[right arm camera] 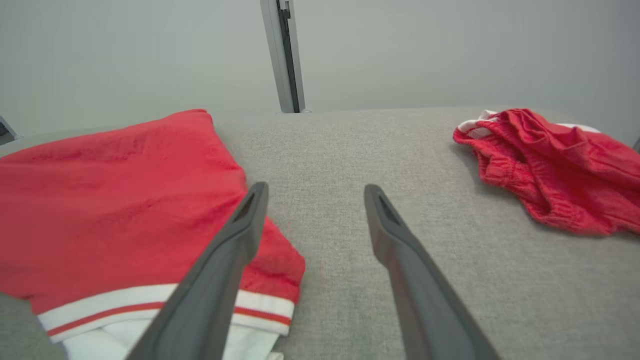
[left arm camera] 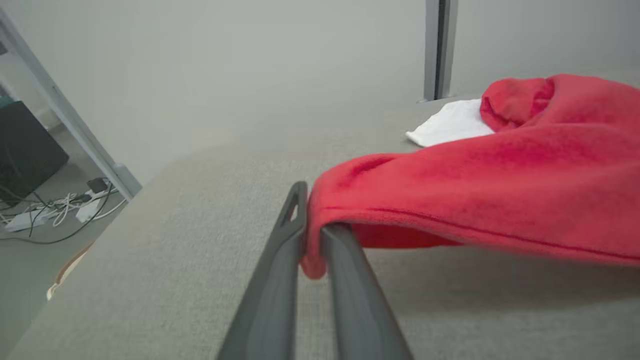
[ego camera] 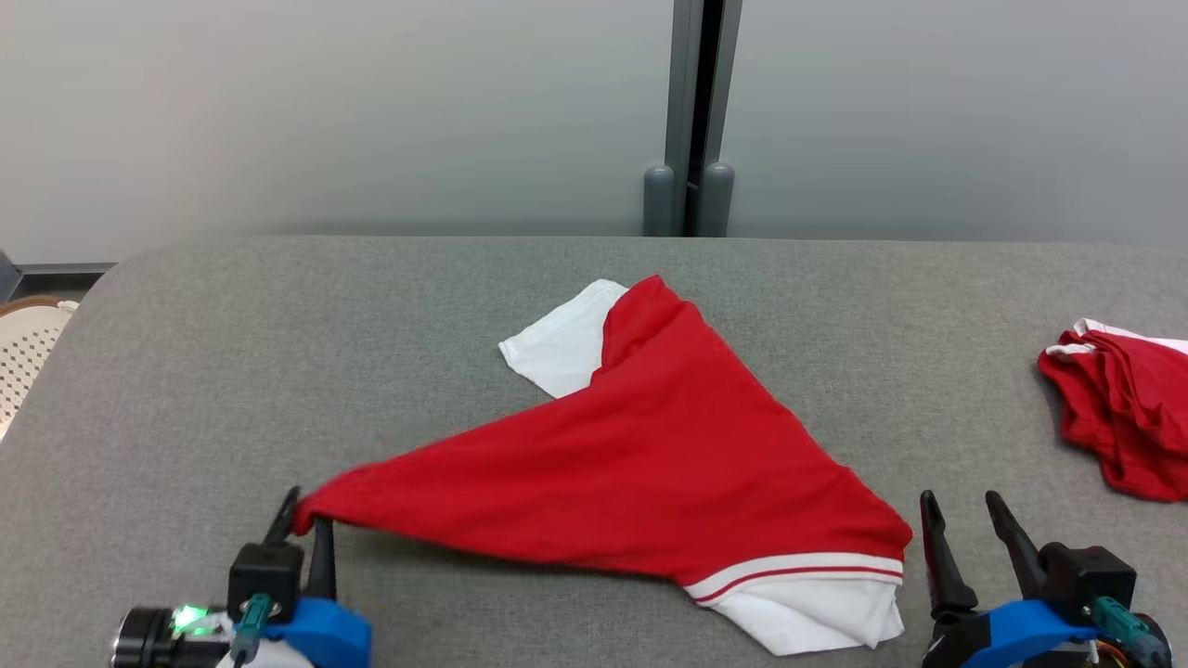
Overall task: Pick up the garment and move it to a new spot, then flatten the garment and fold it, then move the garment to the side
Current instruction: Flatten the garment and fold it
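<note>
The red garment (ego camera: 640, 464) with white sleeves and a white-striped hem lies spread across the grey table (ego camera: 278, 334). My left gripper (ego camera: 304, 520) is opening at its left corner, which is raised slightly off the table; in the left wrist view the red cloth (left arm camera: 450, 185) is between the fingers (left arm camera: 345, 260) of that gripper (left arm camera: 312, 225). My right gripper (ego camera: 961, 510) stands open just right of the garment's striped hem corner, holding nothing. In the right wrist view this gripper (right arm camera: 315, 192) has its fingers wide apart over bare table, and the garment (right arm camera: 115, 200) lies to their left.
A second red garment (ego camera: 1118, 408), crumpled, lies at the table's right edge, also seen as a red heap (right arm camera: 555, 165) in the right wrist view. A pale perforated basket (ego camera: 23, 348) stands off the table's left side. Cables (left arm camera: 55, 210) lie on the floor.
</note>
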You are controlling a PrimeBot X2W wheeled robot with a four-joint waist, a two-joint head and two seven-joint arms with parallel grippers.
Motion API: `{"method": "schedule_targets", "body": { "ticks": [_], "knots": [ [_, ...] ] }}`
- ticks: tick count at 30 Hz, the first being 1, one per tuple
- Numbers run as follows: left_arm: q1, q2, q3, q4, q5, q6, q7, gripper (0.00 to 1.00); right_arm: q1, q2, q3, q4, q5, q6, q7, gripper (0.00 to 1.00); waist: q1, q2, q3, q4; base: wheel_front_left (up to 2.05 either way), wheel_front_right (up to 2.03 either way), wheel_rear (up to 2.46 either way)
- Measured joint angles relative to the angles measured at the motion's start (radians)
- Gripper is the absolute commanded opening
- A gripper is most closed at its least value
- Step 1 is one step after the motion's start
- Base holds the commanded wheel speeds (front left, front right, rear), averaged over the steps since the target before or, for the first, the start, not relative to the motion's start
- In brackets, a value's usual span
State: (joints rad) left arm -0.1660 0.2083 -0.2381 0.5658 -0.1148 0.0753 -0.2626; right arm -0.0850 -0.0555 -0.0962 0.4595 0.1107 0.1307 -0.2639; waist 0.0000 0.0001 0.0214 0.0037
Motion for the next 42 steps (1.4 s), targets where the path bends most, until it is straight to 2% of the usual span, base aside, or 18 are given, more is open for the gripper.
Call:
{"method": "schedule_targets", "body": {
  "ticks": [3, 8, 11, 20, 25, 31, 38, 42],
  "knots": [
    [0.038, -0.005, 0.053, 0.063, -0.009, 0.044, 0.0, 1.0, 0.009, 0.003, 0.027, 0.002, 0.017, 0.0, 0.0, 1.0, 0.0, 0.0, -0.011, -0.011, 0.0, 0.0, 0.0],
    [0.084, -0.04, 0.096, 0.07, -0.019, 0.065, 0.0, 1.0, 0.028, 0.004, 0.068, 0.002, 0.059, 0.0, 0.0, 1.0, 0.0, 0.0, -0.025, -0.015, 0.0, 0.0, 0.0],
    [0.099, -0.062, 0.117, 0.02, -0.019, 0.065, 0.0, 1.0, 0.033, 0.004, 0.084, 0.001, 0.073, 0.0, 0.0, 1.0, 0.0, 0.0, -0.033, -0.015, 0.0, 0.0, 0.0],
    [0.162, -0.125, 0.12, -0.019, -0.002, 0.014, 0.0, 1.0, 0.062, 0.005, 0.123, 0.014, 0.098, 0.0, 0.0, 1.0, -0.0001, 0.0, -0.049, -0.02, 0.0, 0.0, 0.0],
    [0.163, -0.133, 0.123, -0.021, 0.015, -0.005, 0.0, 1.0, 0.068, 0.005, 0.135, 0.034, 0.098, 0.0, 0.0, 1.0, 0.0, 0.0, -0.046, -0.019, 0.0, 0.0, 0.0],
    [0.165, -0.142, 0.12, -0.012, 0.029, -0.026, 0.0, 1.0, 0.075, 0.006, 0.163, 0.137, 0.084, 0.0, 0.0, 1.0, 0.0, 0.0, -0.037, -0.009, 0.0, 0.0, 0.0],
    [0.179, -0.149, 0.117, -0.011, 0.036, -0.041, 0.0, 1.0, 0.079, 0.006, 0.179, 0.17, 0.084, 0.0, 0.0, 1.0, 0.0, 0.0, -0.028, 0.003, 0.0, 0.0, 0.0],
    [0.179, -0.151, 0.107, -0.014, 0.046, -0.052, 0.0, 1.0, 0.08, 0.006, 0.156, 0.176, 0.072, 0.0, 0.0, 1.0, -0.0001, 0.0, -0.023, 0.01, 0.0, 0.0, 0.0]
  ]
}}
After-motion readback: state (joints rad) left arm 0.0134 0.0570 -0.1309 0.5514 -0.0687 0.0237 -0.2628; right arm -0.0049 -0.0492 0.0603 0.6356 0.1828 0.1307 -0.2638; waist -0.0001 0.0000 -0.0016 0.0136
